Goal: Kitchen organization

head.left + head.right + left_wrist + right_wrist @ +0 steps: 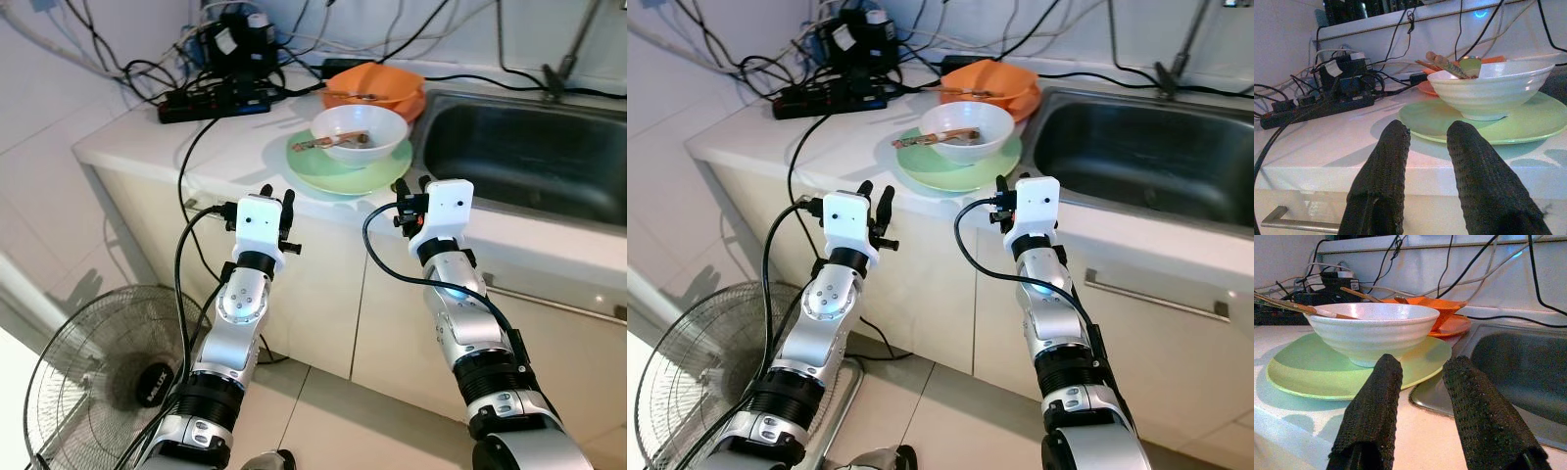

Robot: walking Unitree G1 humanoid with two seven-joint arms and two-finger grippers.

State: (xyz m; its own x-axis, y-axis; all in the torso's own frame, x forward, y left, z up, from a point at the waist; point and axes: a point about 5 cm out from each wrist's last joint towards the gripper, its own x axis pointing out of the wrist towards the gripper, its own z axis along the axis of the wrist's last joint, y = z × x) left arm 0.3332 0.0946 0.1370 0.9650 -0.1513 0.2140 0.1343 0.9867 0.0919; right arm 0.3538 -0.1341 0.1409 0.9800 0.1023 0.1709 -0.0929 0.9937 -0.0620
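Two claws hover at the white bench (196, 147) edge, left claw (277, 201) and right claw (411, 188) both parted and empty. Ahead, a white ribbed bowl (359, 132) with wooden chopsticks (328, 143) sits on a pale green plate (345, 168) beside the steel sink (519, 157). Bowl contents stay unclear.

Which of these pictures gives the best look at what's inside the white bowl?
The left eye view: it looks down into the white bowl, showing chopsticks and brownish scraps. The right eye view shows much the same. Both wrist views see the bowl side-on, so its wall hides the inside, with the chopstick ends poking over the rim.
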